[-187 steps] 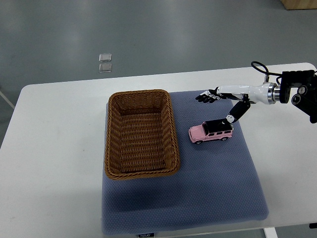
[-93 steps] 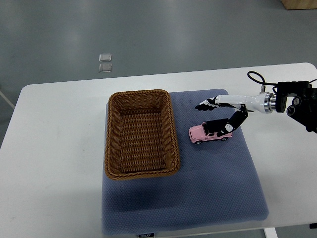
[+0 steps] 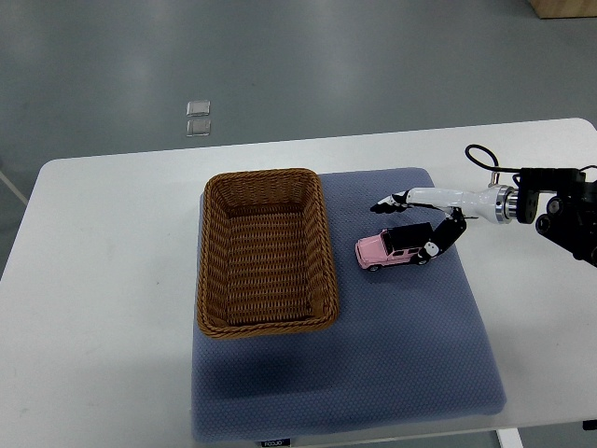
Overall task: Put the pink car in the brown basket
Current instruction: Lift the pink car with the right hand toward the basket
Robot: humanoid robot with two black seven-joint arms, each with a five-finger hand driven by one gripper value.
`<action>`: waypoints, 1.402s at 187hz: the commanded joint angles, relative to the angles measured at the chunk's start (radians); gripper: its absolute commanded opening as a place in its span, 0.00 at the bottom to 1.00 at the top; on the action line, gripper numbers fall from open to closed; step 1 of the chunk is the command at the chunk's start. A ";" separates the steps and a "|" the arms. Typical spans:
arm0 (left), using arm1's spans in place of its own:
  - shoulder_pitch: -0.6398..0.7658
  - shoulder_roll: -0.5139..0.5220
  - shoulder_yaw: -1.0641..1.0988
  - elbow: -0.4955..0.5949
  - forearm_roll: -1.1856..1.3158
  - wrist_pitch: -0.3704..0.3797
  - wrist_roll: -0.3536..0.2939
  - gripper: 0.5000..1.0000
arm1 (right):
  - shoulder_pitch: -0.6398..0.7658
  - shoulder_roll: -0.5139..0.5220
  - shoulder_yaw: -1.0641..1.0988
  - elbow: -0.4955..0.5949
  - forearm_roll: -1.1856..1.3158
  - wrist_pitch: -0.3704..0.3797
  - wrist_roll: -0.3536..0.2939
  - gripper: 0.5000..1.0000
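Observation:
A pink toy car [image 3: 390, 249] with a black roof stands on the blue mat [image 3: 392, 355], just right of the brown wicker basket [image 3: 213, 261]. The basket holds nothing. My right hand [image 3: 410, 222] reaches in from the right edge and hovers low over the car. Its fingers [image 3: 390, 205] are spread beyond the car's far side, and its thumb rests near the car's rear right corner. The hand is not closed on the car. No left arm shows.
The mat lies on a white table [image 3: 103, 280]. Two small clear squares [image 3: 198, 119] lie on the grey floor beyond the table's far edge. The right arm's black wrist housing [image 3: 564, 210] sits over the table's right edge.
My right hand has dropped and drawn closer around the car, its thumb moving down to the car's rear. The car and basket have not moved.

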 commanded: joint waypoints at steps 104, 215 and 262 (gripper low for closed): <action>0.000 0.000 0.000 0.000 0.000 0.000 0.000 1.00 | -0.004 -0.001 0.000 0.000 0.005 -0.005 0.002 0.05; 0.000 0.000 0.000 0.000 0.000 0.000 0.000 1.00 | 0.073 -0.021 0.022 -0.002 0.153 0.006 0.020 0.00; 0.000 0.000 0.000 0.000 0.000 0.000 0.000 1.00 | 0.189 0.025 0.022 0.000 0.207 0.004 0.020 0.00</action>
